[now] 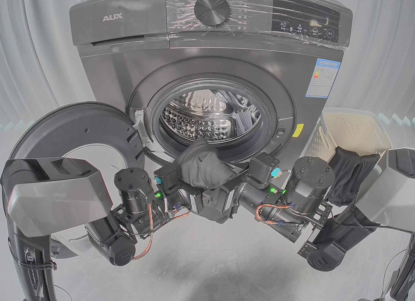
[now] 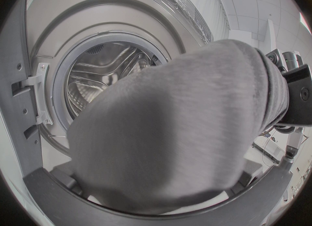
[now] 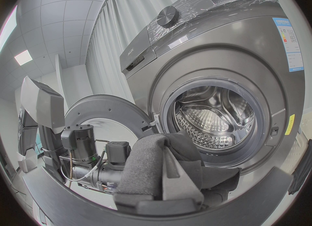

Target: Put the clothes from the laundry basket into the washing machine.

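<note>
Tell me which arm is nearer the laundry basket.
Right. The right arm sits beside the laundry basket; the left arm is across by the open door.

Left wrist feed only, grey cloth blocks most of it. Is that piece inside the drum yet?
Observer: Not yet. In the head view the grey garment sits in front of the drum, its top at the opening's lower rim.
Operator: Anything loaded already?
Observer: The right wrist view shows only bare metal inside, as far as it looks in.
Operator: Basket?
Observer: The laundry basket stands to the right of the washing machine, with dark clothes draped over its front rim.
</note>
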